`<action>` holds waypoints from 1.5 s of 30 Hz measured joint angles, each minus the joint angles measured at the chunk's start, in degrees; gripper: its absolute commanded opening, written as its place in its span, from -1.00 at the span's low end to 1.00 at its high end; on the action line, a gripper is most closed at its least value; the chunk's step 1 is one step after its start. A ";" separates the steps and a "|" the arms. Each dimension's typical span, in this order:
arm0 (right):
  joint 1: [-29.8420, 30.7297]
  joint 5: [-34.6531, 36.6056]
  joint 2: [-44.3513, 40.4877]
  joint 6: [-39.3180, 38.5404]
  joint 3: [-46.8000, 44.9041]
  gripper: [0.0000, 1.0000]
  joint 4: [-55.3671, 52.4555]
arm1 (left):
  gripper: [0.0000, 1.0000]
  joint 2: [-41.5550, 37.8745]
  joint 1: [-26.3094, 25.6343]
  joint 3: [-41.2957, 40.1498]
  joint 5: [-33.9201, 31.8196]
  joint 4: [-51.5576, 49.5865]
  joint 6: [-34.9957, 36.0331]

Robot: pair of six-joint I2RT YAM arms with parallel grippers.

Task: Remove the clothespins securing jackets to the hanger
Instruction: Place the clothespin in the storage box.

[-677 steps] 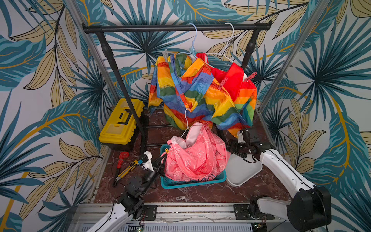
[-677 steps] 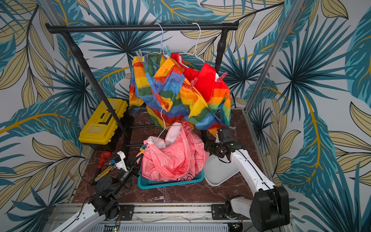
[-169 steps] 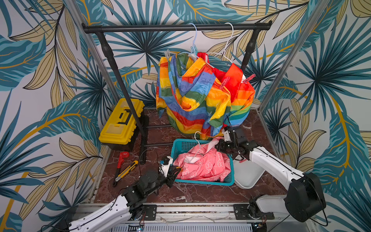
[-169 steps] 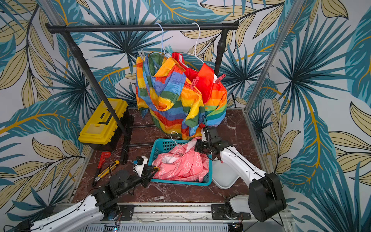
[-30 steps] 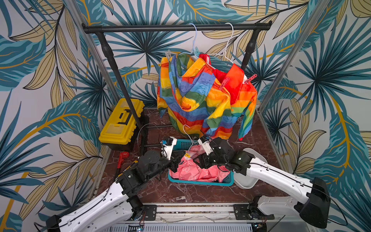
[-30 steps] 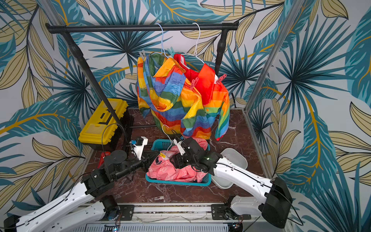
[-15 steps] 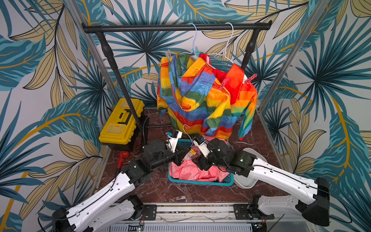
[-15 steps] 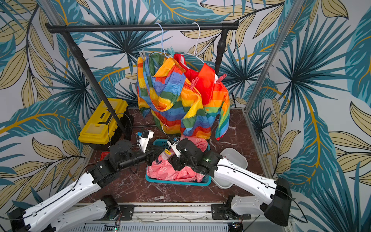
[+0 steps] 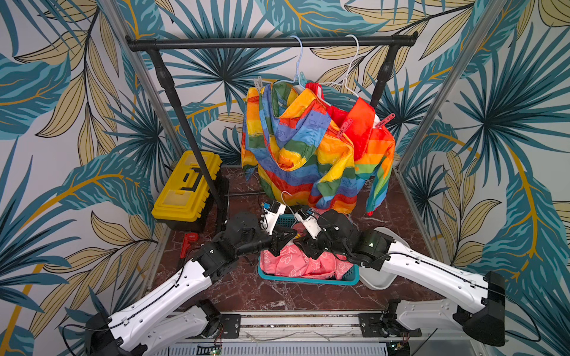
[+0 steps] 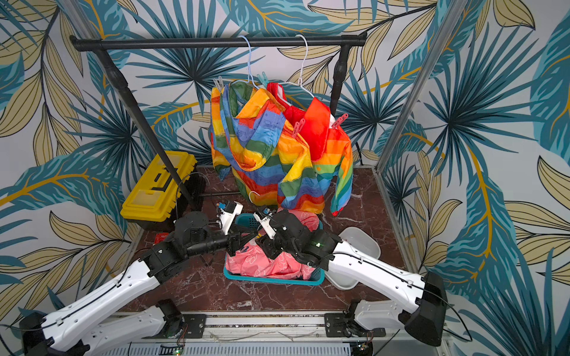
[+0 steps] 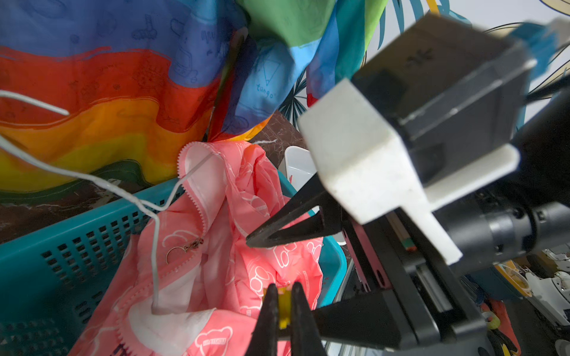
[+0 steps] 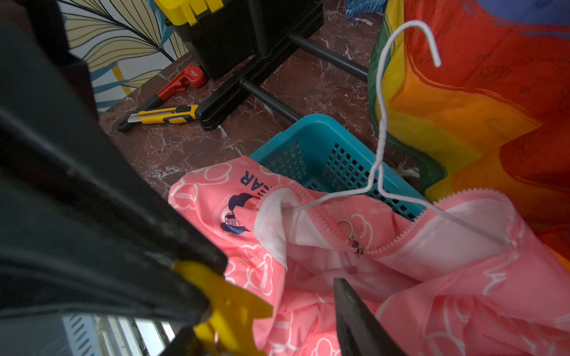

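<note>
Marble floor (image 9: 277, 296) (leafy walls (image 9: 61, 123)) beneath hanging jackets (image 9: 308, 148).

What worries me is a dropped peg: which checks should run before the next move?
1. The left gripper is shut on the yellow clothespin: ok.
2. The right gripper has hold of that clothespin too: not ok, its jaws stand apart.
3. The pink jacket lies in the teal basket under both grippers: ok.
4. The wire hanger is apart from both grippers' fingers: ok.
5. The rainbow jackets are free of pegs: not ok, pink clothespins are clipped on them.
6. The white bin beside the basket is ready for a peg: cannot tell what it holds.
</note>
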 measured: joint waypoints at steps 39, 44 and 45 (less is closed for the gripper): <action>-54.07 -1.31 -15.39 27.74 -26.69 -0.85 -0.79 | 0.77 -0.61 2.99 -2.99 -4.94 -1.40 4.79; -61.61 -7.50 -6.73 32.74 -32.70 -0.16 2.45 | 0.79 0.04 2.99 -2.99 -5.03 -1.64 4.85; -61.99 -8.22 -6.21 33.53 -33.14 0.04 2.82 | 0.79 -0.13 2.99 -2.99 -5.16 -1.62 4.96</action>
